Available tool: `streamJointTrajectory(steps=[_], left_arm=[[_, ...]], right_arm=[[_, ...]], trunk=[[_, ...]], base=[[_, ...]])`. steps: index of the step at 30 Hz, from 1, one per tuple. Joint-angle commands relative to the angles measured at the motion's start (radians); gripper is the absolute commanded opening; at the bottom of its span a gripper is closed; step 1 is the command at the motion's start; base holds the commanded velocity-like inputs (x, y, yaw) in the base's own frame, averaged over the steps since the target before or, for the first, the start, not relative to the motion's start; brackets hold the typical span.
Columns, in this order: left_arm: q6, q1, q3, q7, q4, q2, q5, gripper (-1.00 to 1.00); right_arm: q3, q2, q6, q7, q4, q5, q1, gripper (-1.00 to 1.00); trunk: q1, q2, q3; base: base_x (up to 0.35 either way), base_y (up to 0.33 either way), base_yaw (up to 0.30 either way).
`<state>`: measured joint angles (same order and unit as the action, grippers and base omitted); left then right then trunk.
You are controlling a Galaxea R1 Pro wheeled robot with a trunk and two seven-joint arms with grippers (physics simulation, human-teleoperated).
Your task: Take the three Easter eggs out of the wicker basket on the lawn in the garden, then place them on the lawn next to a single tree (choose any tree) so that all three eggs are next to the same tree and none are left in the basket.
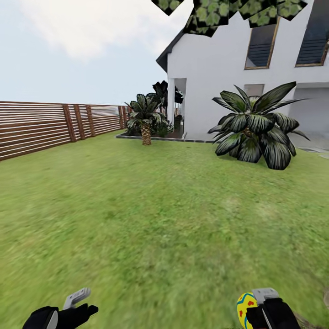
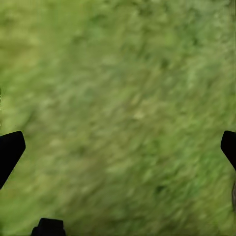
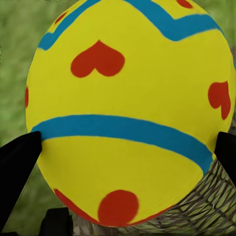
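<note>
Easter egg clamped betw. right fingers; left fingers spread wide over lawn.

- No legible text, labels, brands, numbers or signs in any view.
- Easter egg: painted red and blue decoration only; no lettering.

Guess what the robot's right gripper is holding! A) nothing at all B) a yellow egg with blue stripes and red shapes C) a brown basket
B: the right gripper is shut on the Easter egg, yellow with blue bands and red marks, its fingers on both sides.
</note>
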<state>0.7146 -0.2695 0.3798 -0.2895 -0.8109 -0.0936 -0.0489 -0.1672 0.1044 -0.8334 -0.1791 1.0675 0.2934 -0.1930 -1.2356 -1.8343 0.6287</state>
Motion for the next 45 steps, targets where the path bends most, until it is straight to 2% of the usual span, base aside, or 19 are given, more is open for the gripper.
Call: streamJointTrajectory(steps=[1,17,33,43,44,45], left_arm=[[0.005,0.0,0.002,-0.001,-0.001,0.0,-0.005,1.0],[0.005,0.0,0.001,0.0,-0.001,0.002,-0.003,1.0],[0.005,-0.001,0.001,0.0,-0.001,0.002,-0.005,1.0],[0.005,0.0,0.004,-0.002,-0.008,-0.004,-0.006,1.0],[0.005,0.0,0.008,-0.002,-0.012,-0.007,-0.006,1.0],[0.005,0.0,0.01,-0.002,-0.028,-0.021,-0.007,1.0]], right_arm=[[-0.001,0.0,-0.004,-0.01,0.002,0.01,-0.001,-1.0],[-0.002,0.0,-0.004,-0.01,0.002,0.01,-0.001,-1.0],[-0.002,-0.001,-0.004,-0.01,0.002,0.01,-0.001,-1.0],[0.0,-0.002,-0.005,-0.01,-0.001,0.011,-0.001,-1.0],[0.0,-0.002,-0.005,-0.009,-0.001,0.012,-0.001,-1.0],[0.0,-0.002,-0.005,-0.009,-0.002,0.012,-0.001,-1.0]], trunk=[[0.0,-0.001,0.001],[0.0,-0.001,0.001],[0.0,-0.001,0.001],[0.0,-0.001,0.001],[0.0,-0.001,0.001],[0.0,-0.001,0.001]], base=[[0.124,0.32,-0.3],[0.138,0.319,-0.3],[0.25,0.272,-0.299],[0.321,0.148,-0.047],[0.33,0.122,0.0],[0.331,0.122,0.0]])
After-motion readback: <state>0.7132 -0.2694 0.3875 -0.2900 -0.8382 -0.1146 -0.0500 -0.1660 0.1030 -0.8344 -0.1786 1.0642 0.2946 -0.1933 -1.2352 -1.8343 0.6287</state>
